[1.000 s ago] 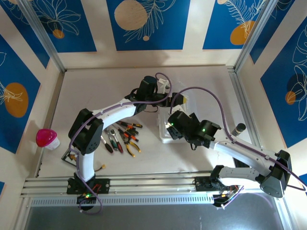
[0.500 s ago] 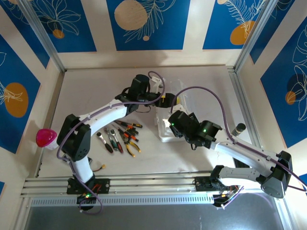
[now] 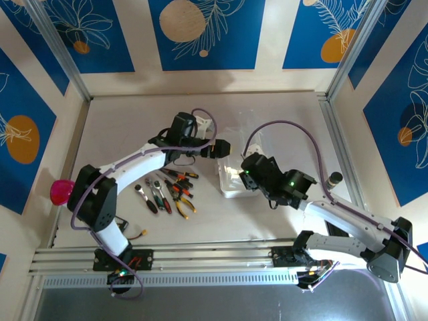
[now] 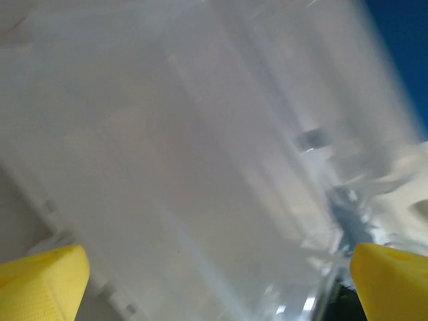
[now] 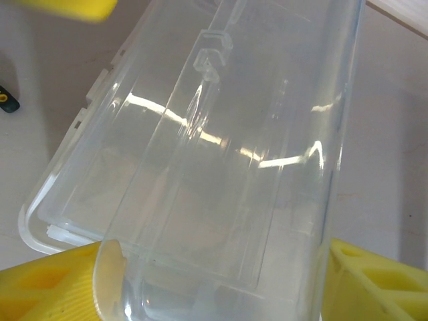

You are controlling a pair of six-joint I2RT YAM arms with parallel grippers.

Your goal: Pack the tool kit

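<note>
Right wrist view: right fingers (image 5: 47, 287) clamp the clear case (image 5: 221, 167) mid-tabletop, left fingers (image 4: 40, 281) spread wide beside it; slick plastic may slip free and drop, tools (image 3: 170, 190) unpacked.

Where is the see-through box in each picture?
Top external: the clear case lies mid-table, just right of the loose tools.
Left wrist: the clear case is blurry and very close, covering most of the picture.
Right wrist: the clear case stretches from the bottom edge up to the top.
Shared landmark: the pale table under it.
</note>
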